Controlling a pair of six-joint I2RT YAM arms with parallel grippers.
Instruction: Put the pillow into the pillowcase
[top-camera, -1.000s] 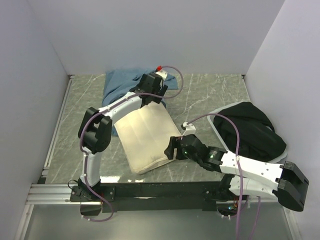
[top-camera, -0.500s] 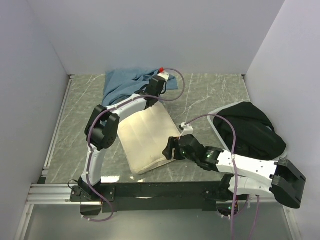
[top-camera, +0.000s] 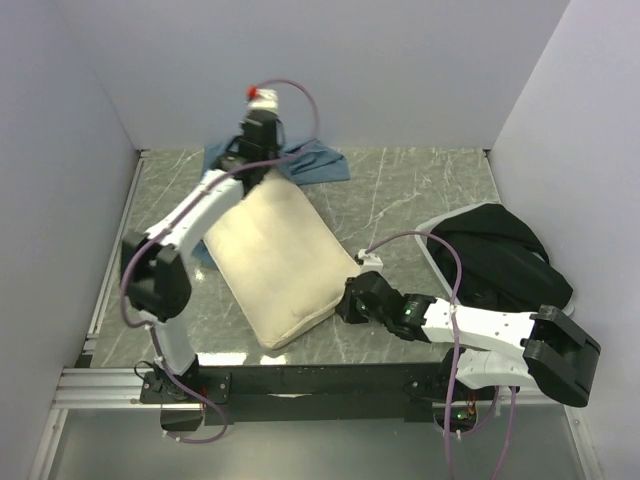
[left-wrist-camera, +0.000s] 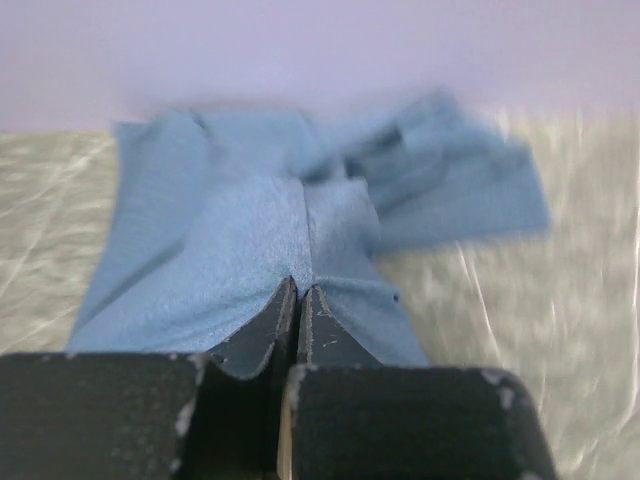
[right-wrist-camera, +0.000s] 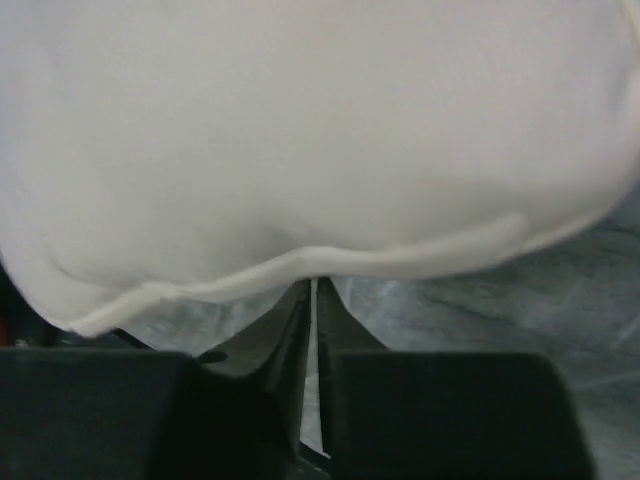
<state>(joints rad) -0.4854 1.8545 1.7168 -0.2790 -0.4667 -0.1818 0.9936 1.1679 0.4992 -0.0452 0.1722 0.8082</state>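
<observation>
From above: a grey marbled table (top-camera: 420, 190) enclosed by pale walls (top-camera: 400, 70), with two robot arms fixed at its near edge. A cream-white pillow (top-camera: 270, 260) lies aslant at the middle of the table, one corner toward the near edge. A dusty-blue pillowcase (top-camera: 315, 165) lies crumpled by the back wall, and the pillow's far end covers part of it. The left arm reaches to the back, with the left gripper (top-camera: 255, 158) lifting the pillowcase just beyond the pillow's far end. The right arm lies low across the near right side, and the right gripper (top-camera: 346, 300) touches the pillow's near right edge. A black fabric bundle (top-camera: 500, 260) sits at the right side, well apart from the pillow.

Left wrist camera: the left gripper (left-wrist-camera: 300, 290) is clamped on the pillowcase (left-wrist-camera: 220, 220), its two dark fingers (left-wrist-camera: 262, 330) pressed together with a fold of blue cloth pinched at their tips. The rest of the cloth spreads away toward the back wall over the table (left-wrist-camera: 560, 330).

Right wrist camera: the pillow (right-wrist-camera: 300, 130) fills the upper view. The right gripper (right-wrist-camera: 312, 290) has its fingers (right-wrist-camera: 350, 340) drawn almost together, only a thin slit between them, and the tips meet the pillow's seamed edge. The table (right-wrist-camera: 560, 300) shows below at the right.
</observation>
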